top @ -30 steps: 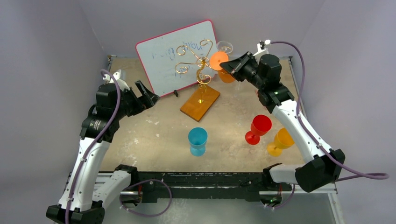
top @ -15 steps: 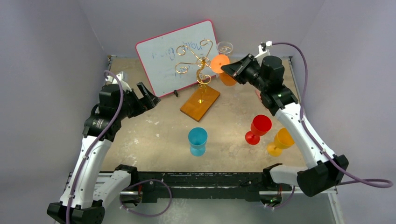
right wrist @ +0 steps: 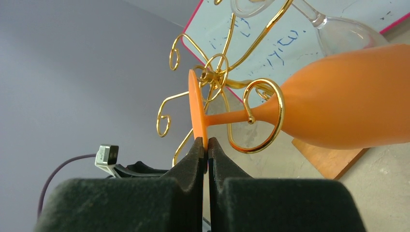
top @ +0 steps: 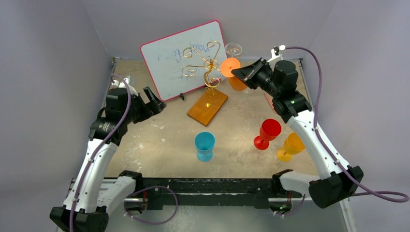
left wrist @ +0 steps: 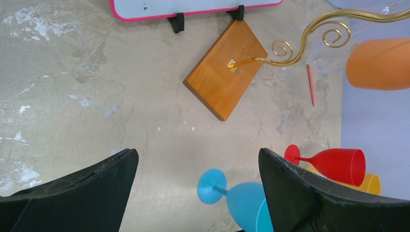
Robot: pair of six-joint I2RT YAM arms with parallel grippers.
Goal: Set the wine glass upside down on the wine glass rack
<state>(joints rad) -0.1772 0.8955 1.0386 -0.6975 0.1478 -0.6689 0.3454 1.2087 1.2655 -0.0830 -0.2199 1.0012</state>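
One orange glass (right wrist: pixel 348 111), foot rim pinched in the clenched right end effector's (right wrist: pixel 208 145) tips, stem threaded through a rack (top: pixel 208 107) scroll just beyond them so the bowl hangs inverted; left end effector (left wrist: pixel 197 154) released, empty.

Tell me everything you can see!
wine glass rack: one, gold with wooden base, back middle
orange wine glass: one, orange, at the rack's right
clear glass: one, see-through, on the rack
blue glass: one, blue, front middle
red glass: one, red, front right
yellow glass: one, yellow, beside the red
whiteboard: one, pink-framed, behind the rack
table: one, tan, underneath
left end effector: one, black, open, left side
right end effector: one, black, pinching the orange wine glass's foot
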